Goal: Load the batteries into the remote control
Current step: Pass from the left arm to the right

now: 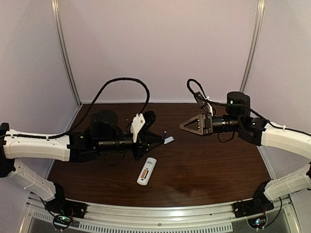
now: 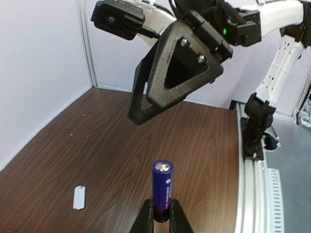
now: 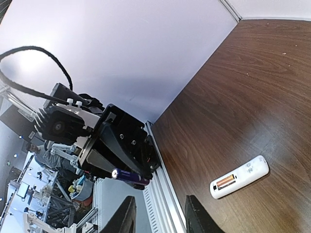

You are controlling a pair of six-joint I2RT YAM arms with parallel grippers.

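Left fingers (image 2: 143, 221) are pinching a glossy blue cylindrical battery (image 2: 163, 189); right matte-black fingers (image 3: 127, 216) are hanging parted, empty, opposite it.

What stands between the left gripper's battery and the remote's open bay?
Nothing visible: the path from the blue battery in the left gripper to the remote control is free; right gripper and cover are aside.

The table (image 1: 209, 165) is dark brown with wavy wood lines. The remote control (image 1: 146, 171), low in the middle of the top view, is white, with an orange battery (image 3: 226, 182) in it. The blue battery (image 2: 163, 189) has a shiny silver top. The walls (image 1: 160, 43) are pale purple. The small cover (image 2: 79, 197) is white.
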